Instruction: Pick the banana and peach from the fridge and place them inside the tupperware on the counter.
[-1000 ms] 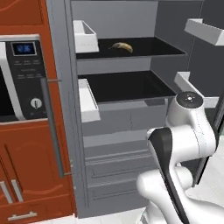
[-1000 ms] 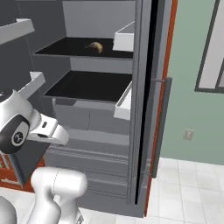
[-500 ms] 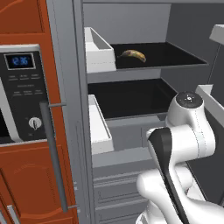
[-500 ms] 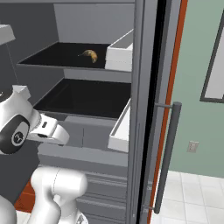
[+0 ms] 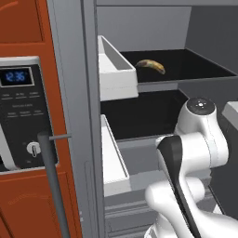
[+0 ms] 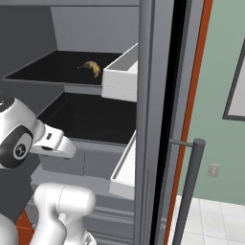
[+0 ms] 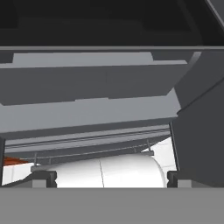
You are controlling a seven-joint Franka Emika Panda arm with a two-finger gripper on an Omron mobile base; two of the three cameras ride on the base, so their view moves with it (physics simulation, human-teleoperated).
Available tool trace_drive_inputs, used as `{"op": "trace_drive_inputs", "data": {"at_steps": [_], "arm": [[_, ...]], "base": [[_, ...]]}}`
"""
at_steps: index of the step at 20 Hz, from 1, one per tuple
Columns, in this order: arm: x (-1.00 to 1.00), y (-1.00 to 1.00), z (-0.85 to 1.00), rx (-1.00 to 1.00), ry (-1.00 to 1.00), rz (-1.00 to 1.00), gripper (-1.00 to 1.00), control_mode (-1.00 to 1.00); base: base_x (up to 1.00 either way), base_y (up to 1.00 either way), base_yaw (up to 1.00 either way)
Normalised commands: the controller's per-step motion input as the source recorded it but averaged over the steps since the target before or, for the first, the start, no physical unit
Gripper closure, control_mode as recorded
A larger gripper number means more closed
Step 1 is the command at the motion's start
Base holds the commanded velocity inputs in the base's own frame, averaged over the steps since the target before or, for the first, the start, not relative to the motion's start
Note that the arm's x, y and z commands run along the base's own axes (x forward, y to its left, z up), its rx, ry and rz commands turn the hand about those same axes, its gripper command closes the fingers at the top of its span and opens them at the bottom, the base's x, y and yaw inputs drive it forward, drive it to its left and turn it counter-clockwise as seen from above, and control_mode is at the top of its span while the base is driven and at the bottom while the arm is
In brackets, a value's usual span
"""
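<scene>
Fridge (image 5: 153, 88): a tall grey unit is shown standing open, with black shelves, white door bins and grey drawers below.
Banana (image 5: 151, 65): a small curved yellow-brown fruit with dark ends is seen lying on the upper black shelf, towards the front, just beside the upper door bin; it is also seen in the right base view (image 6: 90, 67). Nothing is touching it.
Upper door bin (image 5: 115, 72): a white tray is mounted on the left door at the level of the upper shelf.
Lower door bin (image 5: 112, 162): a second white tray is mounted beneath the first, level with the lower shelf.
Lower shelf (image 6: 91, 117): a black surface is seen below the banana's shelf.
Drawers (image 7: 96, 83): grey fronts are seen in the hand view, directly ahead of the hand.
Bar handle (image 6: 187, 191): a long grey bar is fixed to the right door's edge.
Microwave panel (image 5: 25, 116): a dark panel with a blue clock display and a round knob is set in red-brown cabinetry left of the fridge.
Gripper (image 7: 107, 181): the fingers (image 7: 43, 178) are spread wide apart and nothing is held between them; the hand is placed low, well below the banana.
</scene>
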Motion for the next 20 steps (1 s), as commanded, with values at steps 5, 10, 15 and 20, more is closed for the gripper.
{"op": "trace_drive_inputs", "data": {"at_steps": [5,10,15,20], "arm": [[0.27,0.01,0.09,0.11,0.0,0.07,-1.0,-1.0],[0.7,0.0,0.62,0.2,-0.1,0.29,-1.0,-1.0],[0.71,0.0,0.87,0.02,-0.16,0.21,-1.0,-1.0],[0.61,0.0,0.67,0.0,-0.14,0.0,-1.0,-1.0]], "base": [[0.4,0.07,0.04],[0.0,0.0,0.0],[0.0,0.0,0.0],[0.0,0.0,0.0]]}}
